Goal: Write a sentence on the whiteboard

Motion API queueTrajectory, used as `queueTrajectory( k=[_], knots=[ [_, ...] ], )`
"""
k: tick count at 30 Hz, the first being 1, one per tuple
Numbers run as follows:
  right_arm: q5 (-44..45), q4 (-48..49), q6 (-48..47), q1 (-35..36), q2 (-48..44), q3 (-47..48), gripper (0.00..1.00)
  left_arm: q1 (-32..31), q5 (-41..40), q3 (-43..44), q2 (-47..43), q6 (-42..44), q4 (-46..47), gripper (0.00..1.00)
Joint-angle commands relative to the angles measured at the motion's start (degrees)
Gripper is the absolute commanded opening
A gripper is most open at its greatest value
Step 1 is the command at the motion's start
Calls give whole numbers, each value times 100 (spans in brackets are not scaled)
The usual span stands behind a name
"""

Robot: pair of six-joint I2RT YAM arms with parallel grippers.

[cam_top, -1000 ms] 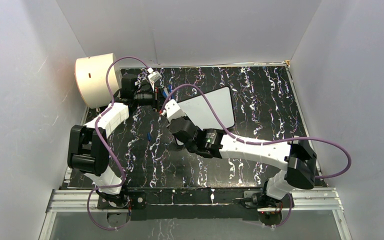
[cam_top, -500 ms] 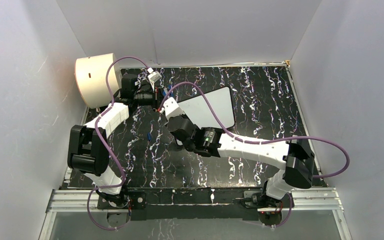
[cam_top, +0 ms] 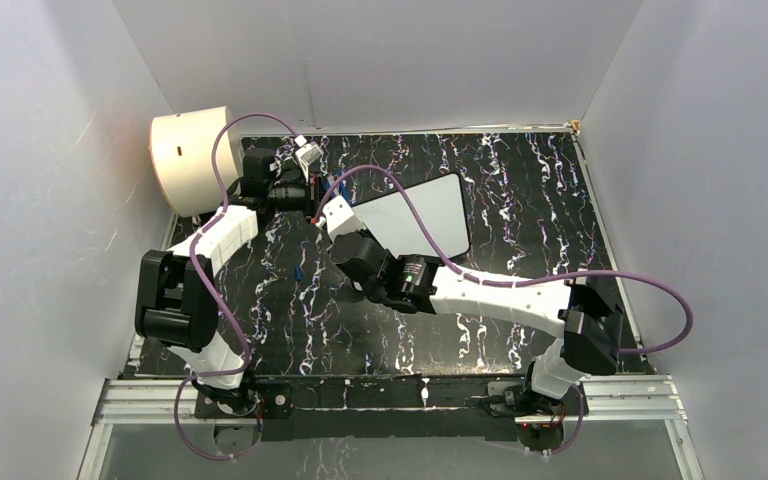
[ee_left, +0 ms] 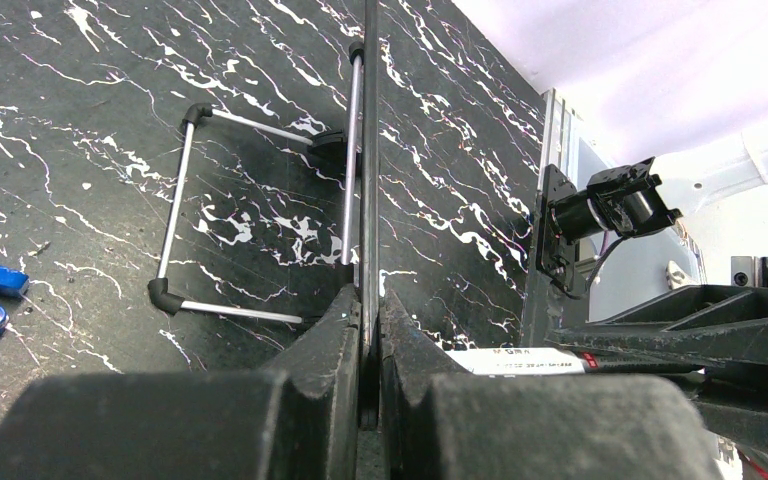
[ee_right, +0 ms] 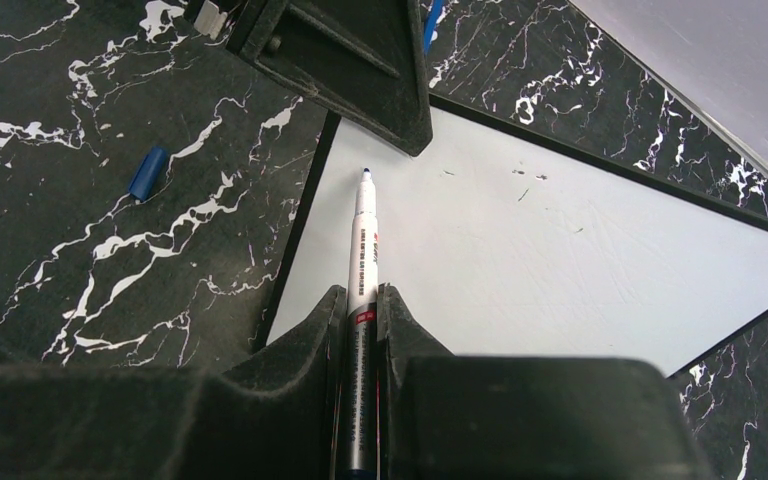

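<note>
**A:** Progress on the sentence?

**B:** None legible. The board [ee_right: 560,270], mid-worktop [cam_top: 520,170], is bare but for a few faint specks. All the writing is left, as I judge it.

**A:** Stock, left to right?

**B:**
- Drum [cam_top: 192,160]: one, far left corner.
- Left gripper [ee_left: 365,300]: one, clamped tight on the board's left rim.
- Wire stand [ee_left: 177,200]: one, just beside the board.
- Blue cap [ee_right: 147,172]: one, loose near that rim.
- Right gripper [ee_right: 363,292]: one, closed on the marker [ee_right: 363,240].
- Marker: one, uncapped, tip at the board's corner by the left gripper; contact cannot be told.
- Board: one.

**A:** Next?

**B:** Likely the first stroke.
</note>
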Motion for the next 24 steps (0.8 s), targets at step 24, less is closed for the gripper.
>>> queueTrajectory(
  k=[24],
  knots=[
    [209,400,69,21,80,391,0,-27,52,30,-323,74,-48,0]
  ],
)
